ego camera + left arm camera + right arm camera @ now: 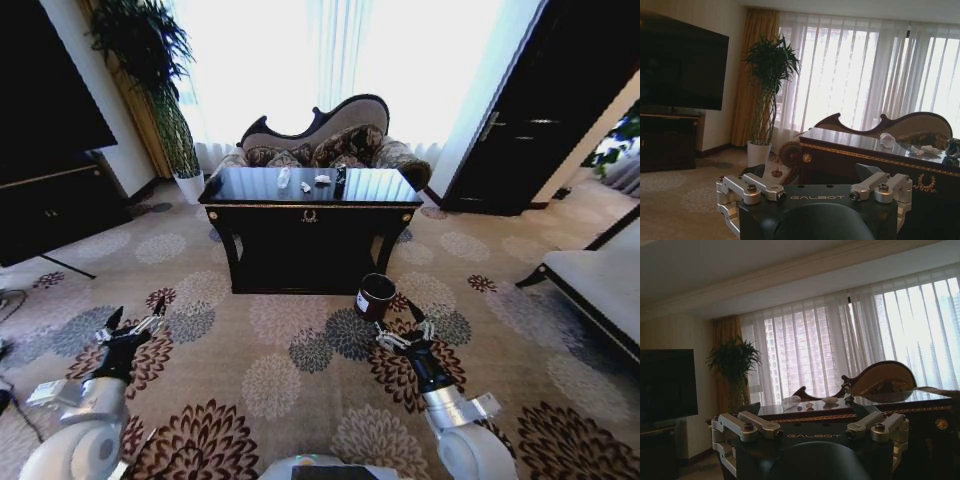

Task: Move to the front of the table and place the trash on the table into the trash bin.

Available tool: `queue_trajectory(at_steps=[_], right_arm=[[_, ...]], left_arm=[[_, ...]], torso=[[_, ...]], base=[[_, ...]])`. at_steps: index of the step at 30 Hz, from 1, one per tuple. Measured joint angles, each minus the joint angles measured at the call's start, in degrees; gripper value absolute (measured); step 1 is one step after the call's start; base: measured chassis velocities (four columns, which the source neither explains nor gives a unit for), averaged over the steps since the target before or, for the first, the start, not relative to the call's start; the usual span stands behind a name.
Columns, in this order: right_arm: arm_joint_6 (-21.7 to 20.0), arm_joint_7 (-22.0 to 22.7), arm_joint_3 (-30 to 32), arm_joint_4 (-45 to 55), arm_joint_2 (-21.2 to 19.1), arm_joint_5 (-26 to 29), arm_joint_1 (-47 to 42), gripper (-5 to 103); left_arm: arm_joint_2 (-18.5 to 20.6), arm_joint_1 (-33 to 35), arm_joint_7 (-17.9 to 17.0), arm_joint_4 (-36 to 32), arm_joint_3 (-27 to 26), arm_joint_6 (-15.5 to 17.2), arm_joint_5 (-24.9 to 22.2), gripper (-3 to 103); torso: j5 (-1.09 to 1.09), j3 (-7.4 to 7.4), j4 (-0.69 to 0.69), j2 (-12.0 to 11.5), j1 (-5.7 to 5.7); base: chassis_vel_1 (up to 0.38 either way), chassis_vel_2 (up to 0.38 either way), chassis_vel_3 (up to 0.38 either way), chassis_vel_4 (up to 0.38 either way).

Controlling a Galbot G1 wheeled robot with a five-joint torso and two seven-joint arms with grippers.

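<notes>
The glossy black table (310,200) stands ahead across the patterned carpet, with a gold emblem on its apron. The trash lies on its top: a clear bottle (283,178) and white paper scraps (322,179). The dark round trash bin (375,296) sits on the floor by the table's front right leg. My left gripper (135,318) hangs low at the left, open and empty. My right gripper (405,335) is open and empty too, just short of the bin. The left wrist view shows the left gripper (815,187), table (865,150) and bottle (887,140). The right wrist view shows the right gripper (812,429) and bottle (790,401).
A carved sofa (330,135) stands behind the table before curtained windows. A potted plant (160,90) and a dark TV unit (50,180) are at the left. A padded bench (600,280) juts in at the right, and a dark door (530,120) is at the back right.
</notes>
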Motion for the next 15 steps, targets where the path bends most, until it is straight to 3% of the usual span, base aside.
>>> queue_trajectory(at_steps=[5, 15], right_arm=[[0.1, 0.8, 1.5, 0.1, 0.1, 1.3, 0.6, 100], [0.4, -2.1, 3.6, 0.1, 0.0, 3.2, 1.7, 100]], left_arm=[[-0.2, 0.9, -0.1, -1.5, -0.7, -0.8, 0.6, 100], [-0.5, 2.1, 0.3, -4.8, -2.4, -1.0, -0.5, 100]], torso=[[0.00, 0.00, 0.00, 0.0, 0.00], [0.00, 0.00, 0.01, 0.0, 0.00]], base=[[0.000, 0.000, 0.000, 0.000], [0.000, 0.000, 0.000, 0.000]])
